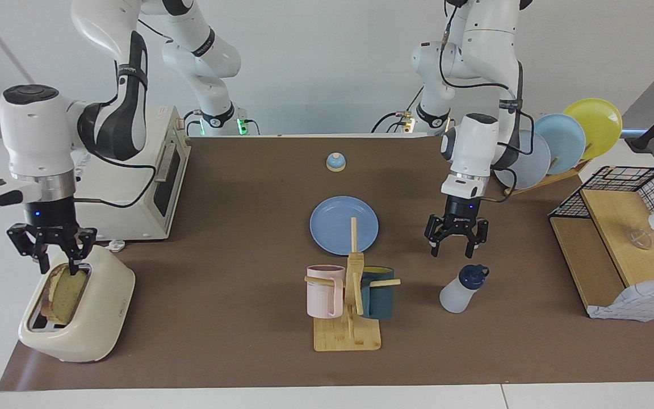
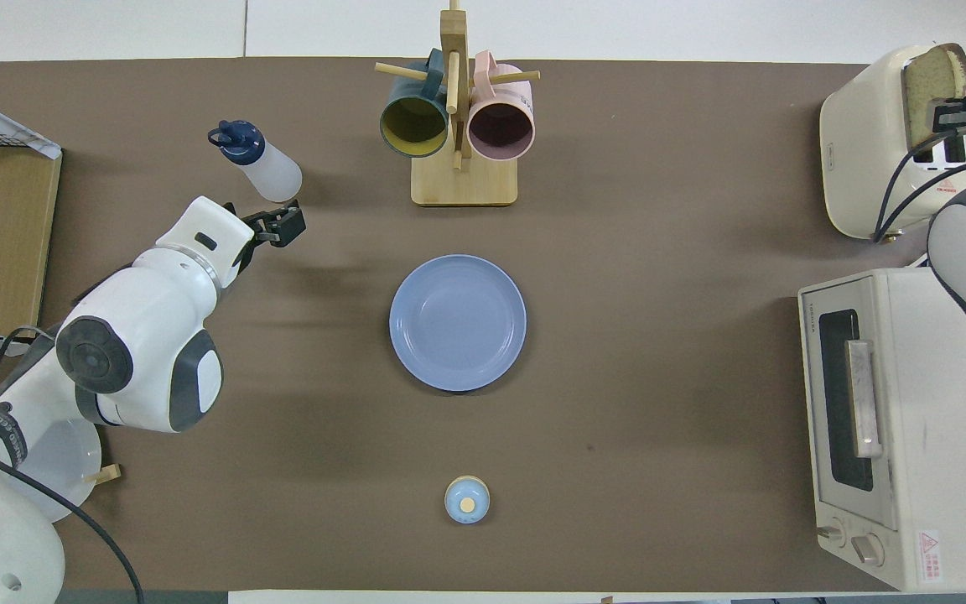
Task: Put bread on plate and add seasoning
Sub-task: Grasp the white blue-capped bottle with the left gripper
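Note:
The bread stands upright in the cream toaster at the right arm's end of the table; it also shows in the overhead view. My right gripper is open, its fingers on either side of the slice's top edge. The medium-blue plate lies empty mid-table, also in the overhead view. The seasoning bottle, whitish with a navy cap, stands toward the left arm's end. My left gripper is open and empty, close to the bottle; in the overhead view it is beside the bottle.
A wooden mug rack with a pink and a teal mug stands farther from the robots than the plate. A blue-domed bell sits near the robots. A toaster oven is beside the toaster. A plate rack and a wire basket stand at the left arm's end.

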`<action>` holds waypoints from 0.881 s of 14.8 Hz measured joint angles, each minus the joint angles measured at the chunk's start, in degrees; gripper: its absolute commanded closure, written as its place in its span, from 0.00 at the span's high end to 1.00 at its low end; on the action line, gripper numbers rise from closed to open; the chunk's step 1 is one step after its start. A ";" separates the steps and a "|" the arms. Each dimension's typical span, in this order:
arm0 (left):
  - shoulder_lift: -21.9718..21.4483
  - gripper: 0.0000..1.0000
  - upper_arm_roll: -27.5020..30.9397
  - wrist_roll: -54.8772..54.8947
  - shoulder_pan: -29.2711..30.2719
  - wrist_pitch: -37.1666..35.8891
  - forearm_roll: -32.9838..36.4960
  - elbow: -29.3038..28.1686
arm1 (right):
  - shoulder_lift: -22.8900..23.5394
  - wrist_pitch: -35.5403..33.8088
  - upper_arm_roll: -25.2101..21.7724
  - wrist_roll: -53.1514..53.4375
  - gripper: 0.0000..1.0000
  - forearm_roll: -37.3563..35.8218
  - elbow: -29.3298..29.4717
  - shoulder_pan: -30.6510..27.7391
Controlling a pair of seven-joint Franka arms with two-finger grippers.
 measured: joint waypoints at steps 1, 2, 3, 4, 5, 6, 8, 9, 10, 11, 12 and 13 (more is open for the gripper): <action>0.81 1.00 0.92 0.04 -0.69 0.00 0.06 0.95 | 0.14 0.08 0.01 -0.23 0.18 -0.07 0.00 0.17; 1.68 1.00 2.68 0.09 -2.26 0.00 0.10 1.59 | 0.21 0.08 0.01 -0.71 0.01 -0.18 0.00 0.27; 2.52 1.00 5.39 0.11 -4.90 0.00 0.12 2.02 | 0.24 0.08 0.01 -1.32 0.00 -0.26 0.00 0.32; 3.41 1.00 8.92 0.11 -8.45 0.00 0.12 2.41 | 0.26 0.08 0.01 -1.75 0.00 -0.40 0.00 0.35; 4.37 1.00 13.44 0.11 -12.93 0.00 0.12 3.03 | 0.26 0.07 0.02 -1.94 0.00 -0.94 0.00 0.36; 5.30 1.00 18.46 0.10 -17.82 0.00 0.11 3.75 | 0.26 0.05 0.02 -1.95 0.00 -2.02 0.01 0.36; 6.58 1.00 25.63 -0.07 -25.02 0.00 0.04 4.85 | 0.27 -0.06 0.02 -1.95 0.00 -4.15 0.16 0.36; 6.97 1.00 27.10 -0.19 -26.64 0.00 -0.05 5.33 | 0.27 -0.46 0.02 -1.95 0.00 -4.65 0.48 0.36; 7.38 1.00 27.63 -0.23 -27.28 0.00 -0.18 5.83 | 0.27 -1.36 0.03 -2.06 0.00 -5.03 1.19 0.37; 7.93 1.00 27.87 -0.23 -27.49 0.00 -0.32 6.39 | 0.25 -2.78 0.05 -2.81 0.00 -5.40 2.34 0.40; 8.63 1.00 27.98 -0.24 -27.51 0.00 -0.48 7.02 | 0.22 -4.51 0.09 -4.09 0.00 -5.81 3.87 0.53; 9.31 1.00 28.04 -0.24 -27.51 0.00 -0.71 7.53 | 0.16 -6.52 0.12 -5.40 0.00 -6.01 5.63 0.89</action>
